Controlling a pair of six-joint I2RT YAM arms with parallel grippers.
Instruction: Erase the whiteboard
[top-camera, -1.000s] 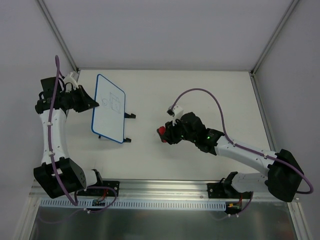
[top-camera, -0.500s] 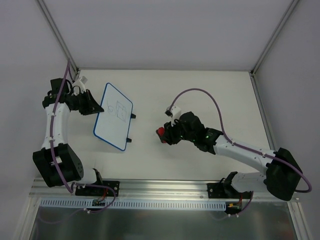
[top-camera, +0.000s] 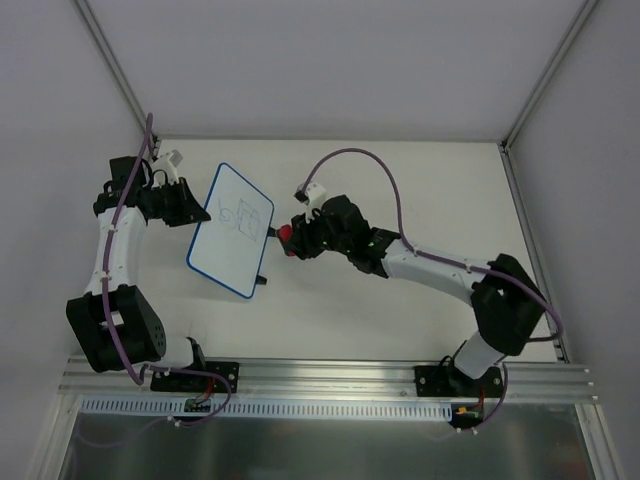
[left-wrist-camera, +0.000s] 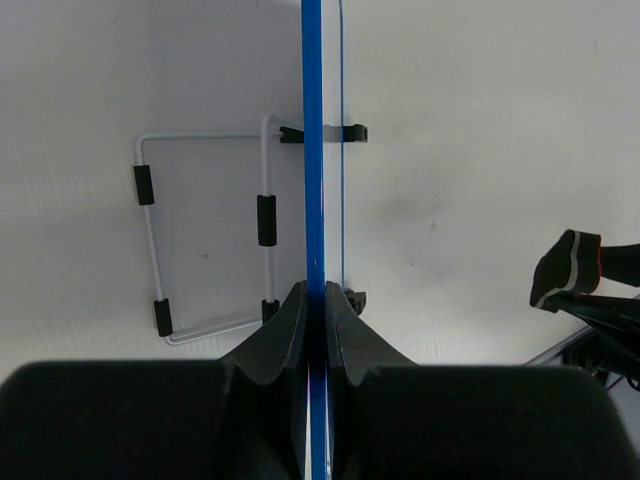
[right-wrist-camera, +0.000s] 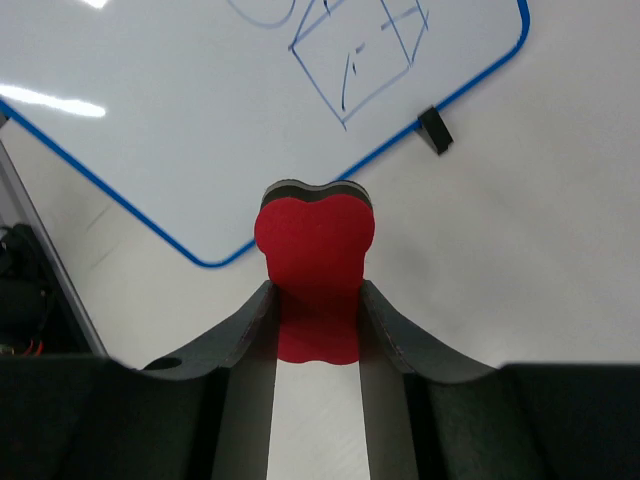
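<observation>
Left gripper (left-wrist-camera: 313, 300): is pinching shut on the blue rim of the small white rectangular whiteboard (top-camera: 232, 232).
Whiteboard: is tilting over the left of the white table (top-camera: 420, 180), long axis running near-left to far-right.
Right gripper (right-wrist-camera: 315, 300): is squeezing the red bone-shaped foam eraser (right-wrist-camera: 313, 240), just right of the board's right edge, with the blue doodles (right-wrist-camera: 357, 47) lying to its left.
Count: one board, one eraser, two grippers.

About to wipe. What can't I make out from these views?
- Right wrist view: the frame's top edge cuts off part of the whiteboard and its drawings.
- Left wrist view: the whiteboard shows edge-on, drawings hidden.
- Top view: too small to tell whether the eraser touches the whiteboard.
</observation>
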